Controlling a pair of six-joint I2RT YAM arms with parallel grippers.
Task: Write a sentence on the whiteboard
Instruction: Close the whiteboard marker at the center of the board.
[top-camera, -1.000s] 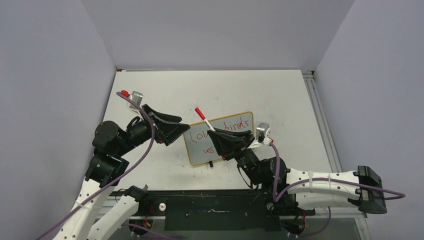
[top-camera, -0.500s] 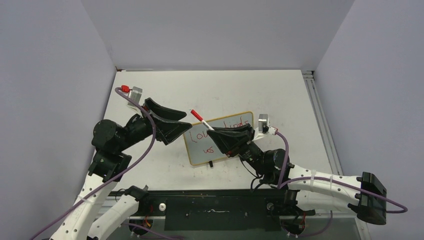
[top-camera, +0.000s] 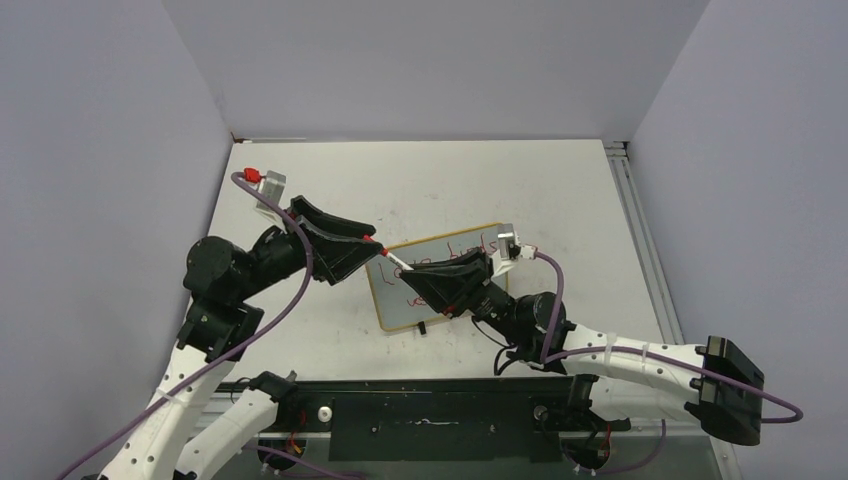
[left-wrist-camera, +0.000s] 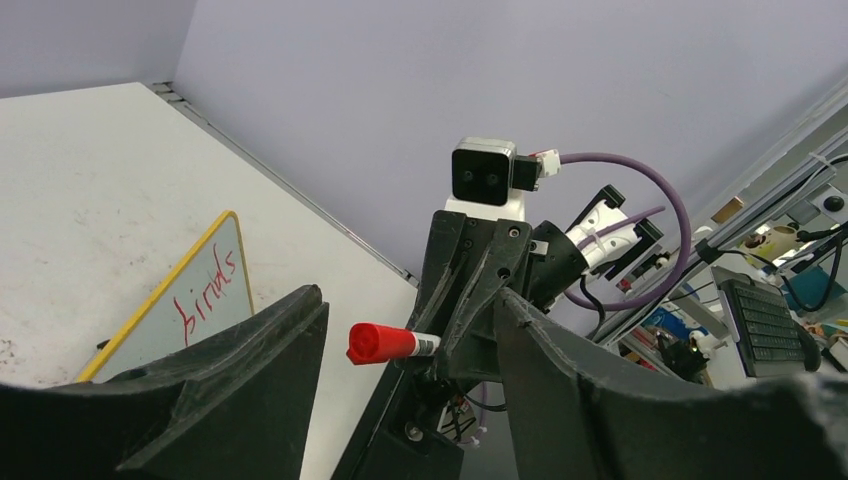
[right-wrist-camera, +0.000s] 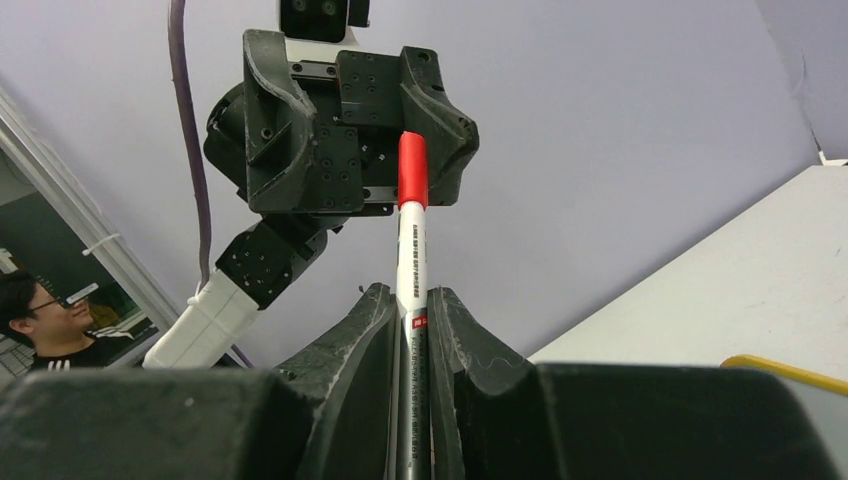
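Note:
The whiteboard (top-camera: 400, 306) lies tilted at mid-table, with a tan frame. The sentence (top-camera: 470, 247) is in red; "birds" shows and the rest is partly hidden by my right gripper. "birds" also shows in the left wrist view (left-wrist-camera: 205, 293). My right gripper (top-camera: 420, 278) is shut on a white marker (top-camera: 390, 258) with a red cap and holds it above the board's left end. The marker points at my left gripper (top-camera: 368, 245), which is open. The red cap (left-wrist-camera: 380, 343) sits between the left jaws, touching neither. The right wrist view shows the marker (right-wrist-camera: 411, 240) upright between my shut fingers.
The white table (top-camera: 420, 180) is walled by purple panels at the back and both sides. A metal rail (top-camera: 640, 240) runs along its right edge. A person (right-wrist-camera: 40, 310) shows off the table in the right wrist view.
My right gripper has carried the marker slightly left, bringing its red cap between the left jaws. The left gripper has shifted slightly. The board has not moved.

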